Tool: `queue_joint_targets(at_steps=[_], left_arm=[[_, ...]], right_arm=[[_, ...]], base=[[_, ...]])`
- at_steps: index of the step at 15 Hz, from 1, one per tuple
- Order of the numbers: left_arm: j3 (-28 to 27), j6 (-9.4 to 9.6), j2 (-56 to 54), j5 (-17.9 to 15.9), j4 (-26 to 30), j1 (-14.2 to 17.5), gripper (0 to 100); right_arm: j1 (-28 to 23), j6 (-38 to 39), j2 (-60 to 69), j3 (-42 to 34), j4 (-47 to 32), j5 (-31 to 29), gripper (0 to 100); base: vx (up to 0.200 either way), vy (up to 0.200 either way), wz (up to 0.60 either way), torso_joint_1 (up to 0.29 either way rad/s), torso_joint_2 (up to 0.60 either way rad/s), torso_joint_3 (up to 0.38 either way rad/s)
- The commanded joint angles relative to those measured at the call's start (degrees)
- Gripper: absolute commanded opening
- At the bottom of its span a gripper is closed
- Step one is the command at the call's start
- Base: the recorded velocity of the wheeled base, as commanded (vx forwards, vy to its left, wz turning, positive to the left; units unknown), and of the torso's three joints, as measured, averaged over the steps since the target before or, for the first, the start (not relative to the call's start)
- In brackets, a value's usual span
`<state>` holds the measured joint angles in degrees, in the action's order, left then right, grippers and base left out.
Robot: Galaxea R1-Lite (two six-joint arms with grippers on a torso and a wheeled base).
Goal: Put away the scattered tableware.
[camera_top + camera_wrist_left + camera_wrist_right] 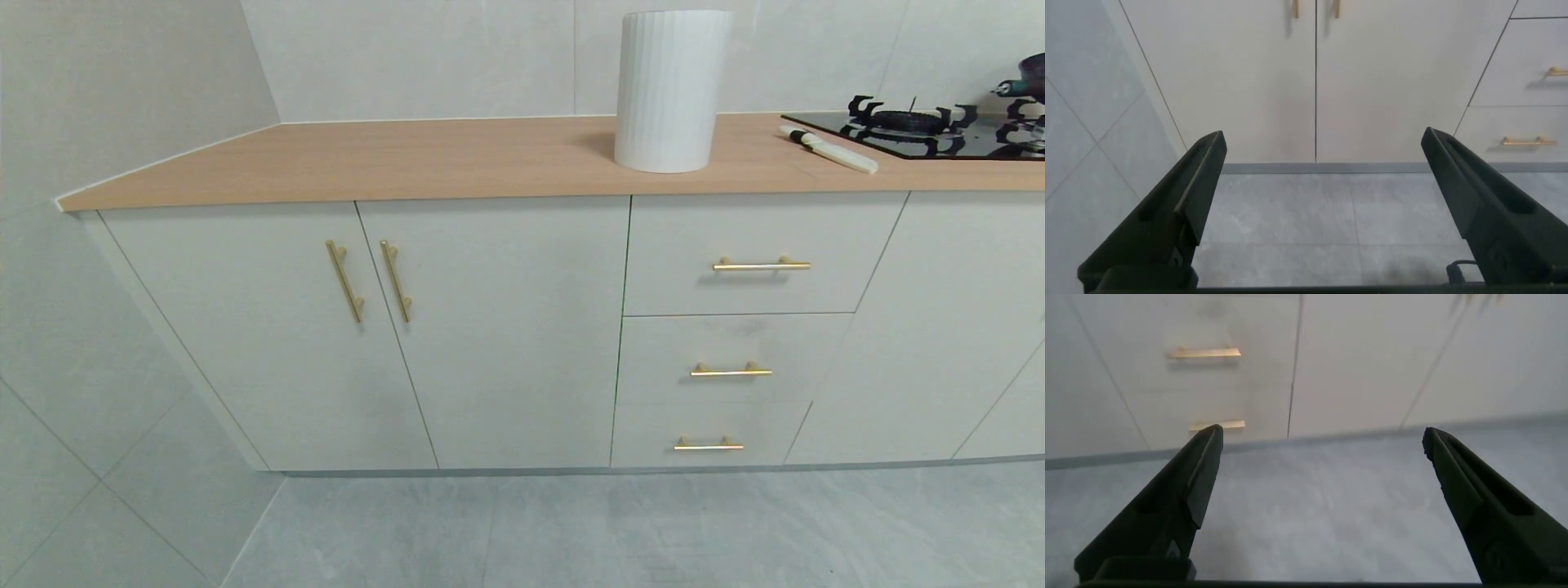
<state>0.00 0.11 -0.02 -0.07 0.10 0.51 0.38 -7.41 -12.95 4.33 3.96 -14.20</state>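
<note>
Knife [829,149] near countertop [408,163] front edge

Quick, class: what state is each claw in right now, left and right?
Left claw: open, holding nothing.
Right claw: open, holding nothing.

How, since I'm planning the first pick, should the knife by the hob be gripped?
Take the knife across its narrow width near the middle, coming straight down from above. It lies flat on the counter, long and slim, so a side approach would probably just push it along.
</note>
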Motion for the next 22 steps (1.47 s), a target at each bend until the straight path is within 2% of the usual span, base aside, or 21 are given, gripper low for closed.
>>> queue_joint_targets(at_steps=[1, 3, 5, 6, 8, 10, 16, 17, 22], left_arm=[[0.0, -0.02, 0.0, 0.0, 0.0, 0.0, 100], [0.0, 0.07, 0.0, 0.1, 0.0, 0.0, 100], [0.0, 0.07, 0.0, 0.0, 0.0, 0.0, 100], [0.0, -0.02, 0.0, 0.0, 0.0, 0.0, 100], [0.0, -0.02, 0.0, 0.0, 0.0, 0.0, 100], [0.0, -0.02, 0.0, 0.1, 0.0, 0.0, 100], [0.0, 0.07, 0.0, 0.0, 0.0, 0.0, 100], [0.0, 0.59, 0.0, 0.0, 0.0, 0.0, 100], [0.0, 0.24, 0.0, 0.0, 0.0, 0.0, 100]], right_arm=[[-0.2, -7.3, 12.9, -2.9, -2.3, 4.3, 100], [-0.3, -5.7, 12.9, -3.4, -1.2, 5.7, 100], [-0.3, 2.4, 12.9, -4.1, -1.3, 18.5, 100], [-0.2, 2.5, 12.6, -4.2, -3.4, 20.4, 100], [-0.3, 2.9, 12.9, -4.1, -4.0, 19.0, 100], [-0.2, 8.6, 12.9, -4.2, -4.0, 15.3, 100], [-0.3, 8.5, 12.9, -4.2, -4.0, 15.1, 100], [-0.3, 8.5, 12.9, -4.2, -4.0, 15.1, 100], [-0.3, 8.5, 12.9, -4.2, -4.0, 15.1, 100]], base=[[0.0, 0.0, 0.0, 0.0, 0.0, 0.0], [0.0, 0.0, 0.0, 0.0, 0.0, 0.0], [0.0, 0.0, 0.0, 0.0, 0.0, 0.0], [0.0, 0.0, 0.0, 0.0, 0.0, 0.0], [0.0, 0.0, 0.0, 0.0, 0.0, 0.0], [0.0, 0.0, 0.0, 0.0, 0.0, 0.0], [0.0, 0.0, 0.0, 0.0, 0.0, 0.0], [0.0, 0.0, 0.0, 0.0, 0.0, 0.0], [0.0, 0.0, 0.0, 0.0, 0.0, 0.0]])
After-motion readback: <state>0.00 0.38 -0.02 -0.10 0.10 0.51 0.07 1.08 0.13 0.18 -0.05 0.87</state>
